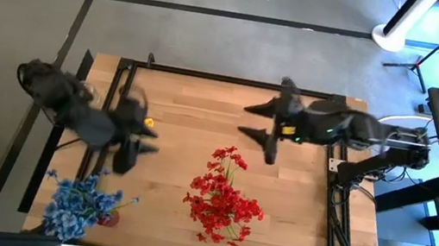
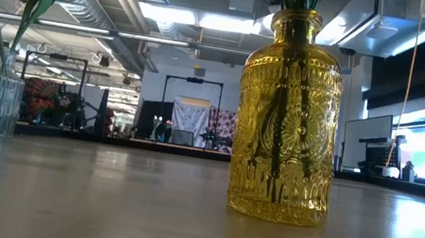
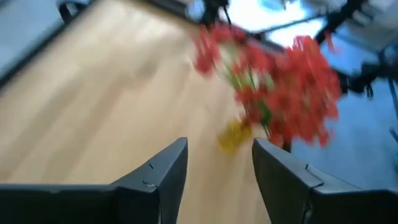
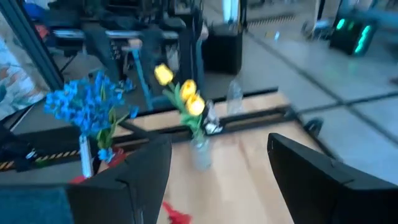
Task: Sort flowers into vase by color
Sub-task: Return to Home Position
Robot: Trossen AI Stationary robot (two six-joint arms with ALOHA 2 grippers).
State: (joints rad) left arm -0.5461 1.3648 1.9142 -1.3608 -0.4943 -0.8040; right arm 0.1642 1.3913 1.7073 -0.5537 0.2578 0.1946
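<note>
The blue flowers (image 1: 77,202) stand upright in the red vase (image 1: 107,219) at the lower left of the high view. The left gripper (image 1: 139,148), fingers apart and empty, hangs just above them in the frame, so its retreat looks to lie up-left, clear of the blooms. The right gripper (image 1: 244,119), likewise spread and empty, waits upper right, well apart

Grey floor (image 1: 214,39) fills the upper frame of the high view, crossed by a dark seam (image 1: 218,12). White stand base (image 1: 397,34) upper right. Low view: open ceiling, bright strip lights (image 2: 196,18) top centre, silver ducting (image 2: 88,8) upper left. Dark frame (image 2: 164,105) far back, centre. Daylit windows (image 2: 410,127) at right.
</note>
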